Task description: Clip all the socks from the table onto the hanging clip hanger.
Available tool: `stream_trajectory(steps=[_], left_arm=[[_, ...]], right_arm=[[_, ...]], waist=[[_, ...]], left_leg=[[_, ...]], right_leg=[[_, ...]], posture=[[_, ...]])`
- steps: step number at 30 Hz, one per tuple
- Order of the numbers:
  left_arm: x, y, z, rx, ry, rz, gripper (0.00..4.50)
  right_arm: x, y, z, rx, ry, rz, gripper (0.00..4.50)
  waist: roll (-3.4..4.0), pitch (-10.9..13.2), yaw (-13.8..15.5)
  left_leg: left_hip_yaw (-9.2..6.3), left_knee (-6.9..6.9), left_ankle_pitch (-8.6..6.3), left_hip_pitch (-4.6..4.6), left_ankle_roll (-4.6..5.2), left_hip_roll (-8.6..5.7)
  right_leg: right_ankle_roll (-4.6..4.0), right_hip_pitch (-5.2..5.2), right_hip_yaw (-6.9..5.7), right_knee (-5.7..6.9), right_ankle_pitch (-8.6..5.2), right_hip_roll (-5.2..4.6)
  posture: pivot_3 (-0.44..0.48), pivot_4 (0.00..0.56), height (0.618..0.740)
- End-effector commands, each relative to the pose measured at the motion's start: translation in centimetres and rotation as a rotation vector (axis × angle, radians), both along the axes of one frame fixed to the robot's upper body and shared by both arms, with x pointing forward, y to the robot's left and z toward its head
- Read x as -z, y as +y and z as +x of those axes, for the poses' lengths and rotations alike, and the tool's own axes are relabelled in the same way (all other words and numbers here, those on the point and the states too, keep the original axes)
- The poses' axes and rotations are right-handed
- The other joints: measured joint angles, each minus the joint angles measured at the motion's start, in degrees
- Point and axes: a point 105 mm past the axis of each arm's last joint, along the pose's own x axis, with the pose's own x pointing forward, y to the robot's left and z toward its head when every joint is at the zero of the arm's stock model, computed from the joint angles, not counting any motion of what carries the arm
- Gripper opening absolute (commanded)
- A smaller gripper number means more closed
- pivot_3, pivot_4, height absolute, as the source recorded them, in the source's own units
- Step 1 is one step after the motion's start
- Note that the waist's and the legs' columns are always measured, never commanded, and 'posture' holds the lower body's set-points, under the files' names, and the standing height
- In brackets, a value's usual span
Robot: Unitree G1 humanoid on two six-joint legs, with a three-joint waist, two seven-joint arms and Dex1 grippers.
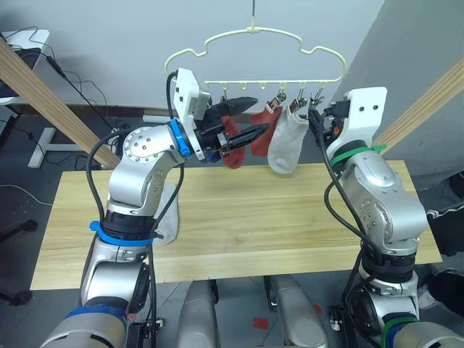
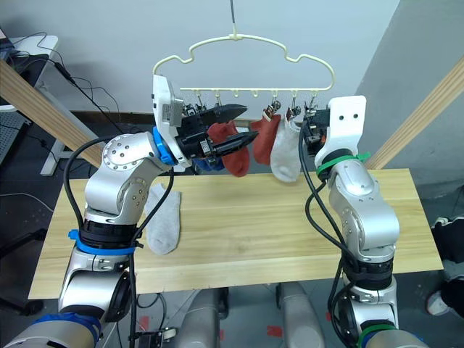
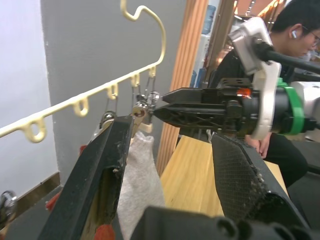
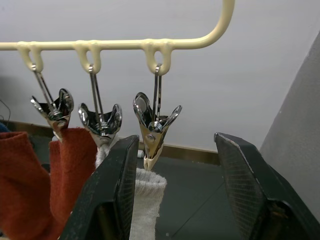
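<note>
Both claws are raised at the pale yellow cloud-shaped wire clip hanger (image 1: 255,52). Left claw (image 2: 235,129) is spread wide, holding nothing, with two rust-red fabric socks (image 2: 236,156) clipped just beyond its fingers. Right claw (image 4: 172,195) is likewise gaping and empty, its fingers flanking the end metal clip (image 4: 153,131), next to the one pinching a hanging light grey ankle sock (image 1: 286,145). Below the left claw, another light grey sock (image 2: 162,220) lies on the long light wooden plank table (image 1: 290,225).
</note>
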Motion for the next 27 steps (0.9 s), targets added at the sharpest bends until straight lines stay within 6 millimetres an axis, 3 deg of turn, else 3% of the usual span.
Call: stream_trajectory(steps=[1,27], left_arm=[[-1.0,-0.3,-0.4,0.016,-0.053,-0.009,2.79],[-0.7,-0.6,0.1,0.028,-0.063,0.005,2.79]], right_arm=[[-1.5,0.1,-0.2,0.008,-0.073,0.007,2.51],[-2.0,-0.2,1.1,0.108,-0.070,0.197,2.51]], waist=[[0.00,0.0,0.0],[0.00,0.0,0.0]], left_leg=[[0.00,0.00,0.00,0.00,0.00,0.00],[0.00,0.00,0.00,0.00,0.00,0.00]], right_leg=[[-0.01,0.00,0.00,0.00,0.00,0.00],[-0.02,0.00,-0.01,0.02,0.02,0.00]], posture=[[-0.156,0.327,0.740],[-0.167,0.330,0.740]])
